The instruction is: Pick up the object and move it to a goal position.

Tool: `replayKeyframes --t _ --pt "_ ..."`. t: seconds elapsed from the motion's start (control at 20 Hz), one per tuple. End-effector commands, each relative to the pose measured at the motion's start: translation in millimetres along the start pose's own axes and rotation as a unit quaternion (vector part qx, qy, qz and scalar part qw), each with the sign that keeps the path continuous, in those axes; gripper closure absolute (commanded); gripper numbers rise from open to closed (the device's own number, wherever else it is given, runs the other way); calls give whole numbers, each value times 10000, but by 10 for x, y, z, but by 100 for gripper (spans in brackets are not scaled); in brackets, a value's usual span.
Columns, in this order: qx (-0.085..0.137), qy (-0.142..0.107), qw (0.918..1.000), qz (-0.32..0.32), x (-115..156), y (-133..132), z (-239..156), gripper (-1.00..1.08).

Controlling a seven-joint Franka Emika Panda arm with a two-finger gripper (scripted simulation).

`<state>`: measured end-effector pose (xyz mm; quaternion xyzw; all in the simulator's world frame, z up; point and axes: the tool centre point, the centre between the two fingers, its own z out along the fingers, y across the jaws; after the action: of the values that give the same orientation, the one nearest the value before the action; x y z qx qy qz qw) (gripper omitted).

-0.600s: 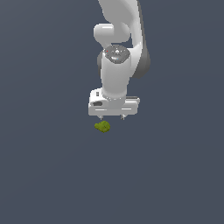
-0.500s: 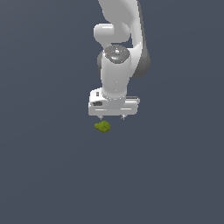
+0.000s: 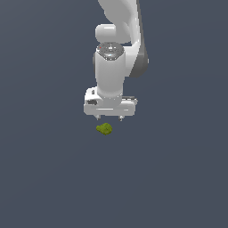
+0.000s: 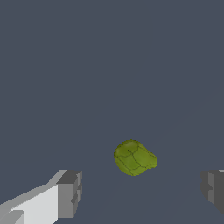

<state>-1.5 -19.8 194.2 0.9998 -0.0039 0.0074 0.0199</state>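
the gripper [image 3: 109, 118] pointed straight down w/ its jaws spread wide and nothing between them; in the exterior view only two short finger tips poked out under the white hand body, one near each end. going from the exterior view's left to its right: the left fingertip, then the object [image 3: 104, 129], then the right fingertip. the object was a small yellow-green lumpy blob, much narrower than the hand body, lying on the flat dark grey-blue floor [image 3: 49, 178] just below the gripper in the picture, apart from both tips, and closer to the left tip than the right. whether the tips were at floor level or above it couldn't be told from that view. above the hand, the white arm [image 3: 111, 67] rose upright w/ a round joint cap and a grey segment behind it, running out of frame at the top. in the wrist view the gripper [image 4: 142, 192] showed as two grey finger pads at the frame's edges, one w/ a white link behind it, wide apart. the object [image 4: 134, 157] sat in the gap between them, set a bit ahead of the pads, touching neither, its surface faceted w/ faint dark lines. the floor [image 4: 109, 65] filled the rest of that view.
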Motion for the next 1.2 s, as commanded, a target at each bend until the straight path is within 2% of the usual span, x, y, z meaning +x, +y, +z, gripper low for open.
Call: replayKeyframes --t 0.0,0.35,0.7,0.9,1.15 --pt "1 -2 10000 17 -2 1 -3 -92" --pt "3 -8 9998 -190 -19 18 53 -92" --pt "12 -22 9976 -694 -69 70 188 -92" --pt "23 -31 9937 -1117 -113 111 300 -92" --pt "48 -40 9849 -1733 -183 165 458 -92"
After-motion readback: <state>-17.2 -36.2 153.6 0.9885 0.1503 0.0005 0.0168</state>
